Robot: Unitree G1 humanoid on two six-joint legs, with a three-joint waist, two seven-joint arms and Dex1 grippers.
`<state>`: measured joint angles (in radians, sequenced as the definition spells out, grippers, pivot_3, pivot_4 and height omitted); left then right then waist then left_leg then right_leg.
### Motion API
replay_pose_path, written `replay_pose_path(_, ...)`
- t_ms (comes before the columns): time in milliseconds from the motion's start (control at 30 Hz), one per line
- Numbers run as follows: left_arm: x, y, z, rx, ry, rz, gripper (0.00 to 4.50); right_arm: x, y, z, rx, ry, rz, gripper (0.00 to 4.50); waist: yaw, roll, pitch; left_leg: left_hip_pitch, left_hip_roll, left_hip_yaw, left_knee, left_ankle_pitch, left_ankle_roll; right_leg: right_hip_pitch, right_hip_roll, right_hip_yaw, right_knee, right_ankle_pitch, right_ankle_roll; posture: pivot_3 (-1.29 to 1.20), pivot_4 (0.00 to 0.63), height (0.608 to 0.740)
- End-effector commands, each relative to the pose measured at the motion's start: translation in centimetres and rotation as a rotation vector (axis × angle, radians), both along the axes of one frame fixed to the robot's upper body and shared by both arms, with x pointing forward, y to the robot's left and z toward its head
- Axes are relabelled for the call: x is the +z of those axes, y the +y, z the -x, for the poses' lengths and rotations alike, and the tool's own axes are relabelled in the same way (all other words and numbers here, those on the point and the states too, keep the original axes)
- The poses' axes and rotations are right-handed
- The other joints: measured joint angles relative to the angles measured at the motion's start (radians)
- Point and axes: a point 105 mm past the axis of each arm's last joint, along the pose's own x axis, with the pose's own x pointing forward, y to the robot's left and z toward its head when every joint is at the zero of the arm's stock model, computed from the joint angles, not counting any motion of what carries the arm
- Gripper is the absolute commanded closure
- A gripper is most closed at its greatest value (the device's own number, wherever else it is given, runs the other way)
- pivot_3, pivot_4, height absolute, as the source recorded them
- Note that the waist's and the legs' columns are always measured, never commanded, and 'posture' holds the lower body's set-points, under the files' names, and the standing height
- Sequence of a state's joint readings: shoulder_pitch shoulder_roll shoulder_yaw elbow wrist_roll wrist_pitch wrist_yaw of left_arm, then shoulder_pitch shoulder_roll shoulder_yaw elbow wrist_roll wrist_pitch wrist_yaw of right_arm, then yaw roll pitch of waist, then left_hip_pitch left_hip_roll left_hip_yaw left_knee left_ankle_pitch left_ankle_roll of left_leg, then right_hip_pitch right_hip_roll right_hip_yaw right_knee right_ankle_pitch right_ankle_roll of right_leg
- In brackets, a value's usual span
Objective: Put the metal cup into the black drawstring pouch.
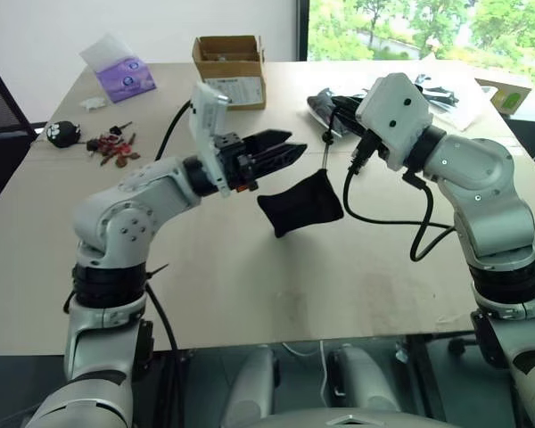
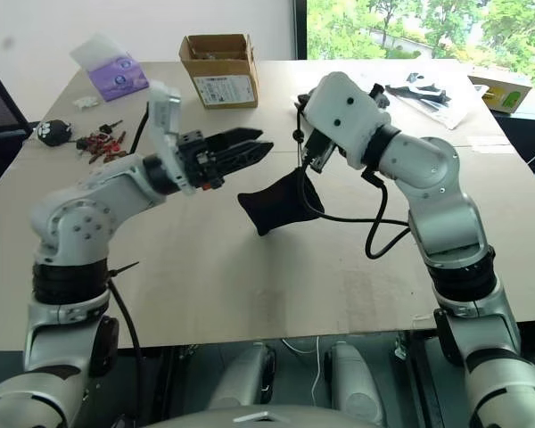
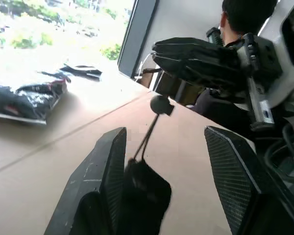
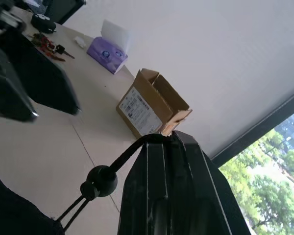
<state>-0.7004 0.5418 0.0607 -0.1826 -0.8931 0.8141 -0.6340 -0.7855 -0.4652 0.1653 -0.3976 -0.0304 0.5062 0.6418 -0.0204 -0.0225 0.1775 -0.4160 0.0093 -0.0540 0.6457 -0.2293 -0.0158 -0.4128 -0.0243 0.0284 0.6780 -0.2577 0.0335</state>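
Observation:
The black drawstring pouch [image 1: 301, 203] hangs in the air over the middle of the table, bulging and tilted. It dangles by its thin cord [image 4: 122, 159], which carries a round bead [image 4: 102, 180]. My right gripper [image 4: 169, 139] is shut on that cord above the pouch. My left gripper [image 1: 294, 152] is open, level, just left of and above the pouch; its fingers [image 3: 103, 171] stand wide apart with the cord seen between them and the pouch [image 3: 144, 196] close by. The metal cup is out of view.
A cardboard box [image 1: 230, 69] and a purple tissue pack [image 1: 125, 76] stand at the table's far side. Keys [image 1: 111, 147] lie at the left. Black items in clear wrap [image 1: 325, 102] lie behind the pouch. A person [image 3: 245, 17] is beyond the table.

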Motion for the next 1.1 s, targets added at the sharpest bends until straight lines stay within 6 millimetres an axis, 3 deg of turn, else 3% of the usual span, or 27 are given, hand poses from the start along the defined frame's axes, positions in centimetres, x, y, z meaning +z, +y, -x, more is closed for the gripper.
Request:
replay_pose_path(33, 0.0, -1.4, -0.8, -0.019, -0.069, -0.036, 1.92, 1.3, 0.9, 1.3, 0.038, -0.05, 0.005, 4.5, 0.0, 0.0, 0.0, 0.0, 0.0, 0.0, 0.0, 0.0, 0.0, 0.0, 0.0, 0.0, 0.0, 0.0, 0.0, 0.0, 0.15, 0.74)
replay_pose_path(300, 1.2, -4.0, -1.3, -0.108, -0.14, -0.008, 1.92, 1.8, 1.5, 1.8, 0.046, -0.064, 0.011, 4.5, 0.003, 0.0, 0.0, -0.001, 0.0, 0.0, 0.001, 0.0, 0.0, 0.0, 0.001, 0.0, 0.0, 0.0, 0.0, 0.0, 0.15, 0.74)
replay_pose_path(400, 1.4, -4.8, -0.8, -0.162, -0.152, -0.002, 2.68, 1.7, 1.5, 1.8, 0.038, -0.061, 0.01, 4.5, 0.001, 0.0, 0.0, -0.001, 0.0, 0.0, 0.001, 0.0, 0.0, 0.0, 0.0, 0.0, 0.0, 0.0, 0.0, 0.0, 0.15, 0.74)
replay_pose_path(533, 1.3, -5.2, -0.5, -0.196, -0.148, -0.004, 4.37, 1.7, 1.4, 1.9, 0.027, -0.061, 0.011, 4.5, 0.001, 0.0, 0.0, -0.001, 0.0, -0.001, 0.001, 0.0, 0.0, 0.0, 0.001, 0.0, 0.0, 0.0, 0.0, 0.0, 0.15, 0.74)
replay_pose_path(667, 0.4, -5.3, -0.8, -0.193, -0.119, -0.024, 4.36, 2.6, 0.3, 1.4, -0.029, -0.058, -0.058, 4.5, 0.002, 0.0, 0.0, -0.001, 0.0, -0.001, 0.001, 0.0, 0.0, 0.0, 0.001, -0.001, 0.0, 0.0, 0.0, 0.0, 0.15, 0.74)
replay_pose_path(767, -1.7, -5.1, -1.4, -0.167, -0.063, -0.083, 4.36, 4.0, -3.0, -0.6, -0.181, -0.062, -0.175, 4.5, 0.003, 0.0, 0.0, -0.001, 0.0, -0.001, 0.002, 0.0, 0.0, 0.0, 0.001, -0.001, 0.001, 0.0, 0.0, 0.0, 0.15, 0.74)
replay_pose_path(900, -4.5, -4.6, -2.2, -0.123, 0.007, -0.149, 4.36, 4.3, -11.3, -4.5, -0.506, -0.052, -0.292, 4.5, 0.007, 0.0, 0.0, -0.001, 0.0, -0.001, 0.002, 0.0, 0.0, 0.0, 0.0, 0.0, 0.001, 0.0, 0.0, 0.0, 0.15, 0.74)
replay_pose_path(1000, -6.0, -4.3, -2.7, -0.088, 0.05, -0.179, 4.36, 2.1, -16.1, -6.3, -0.654, 0.002, -0.271, 4.5, 0.008, 0.0, 0.0, -0.001, 0.0, 0.0, 0.002, 0.0, 0.001, 0.001, 0.0, -0.001, 0.0, 0.0, 0.0, 0.0, 0.15, 0.74)
replay_pose_path(1100, -6.4, -4.8, -3.1, -0.079, 0.056, -0.187, 4.36, -0.7, -16.9, -6.9, -0.635, 0.081, -0.238, 4.5, 0.002, 0.002, 0.001, -0.001, 0.0, 0.001, 0.001, 0.0, 0.001, 0.0, 0.0, 0.001, 0.0, 0.0, 0.0, 0.0, 0.15, 0.74)
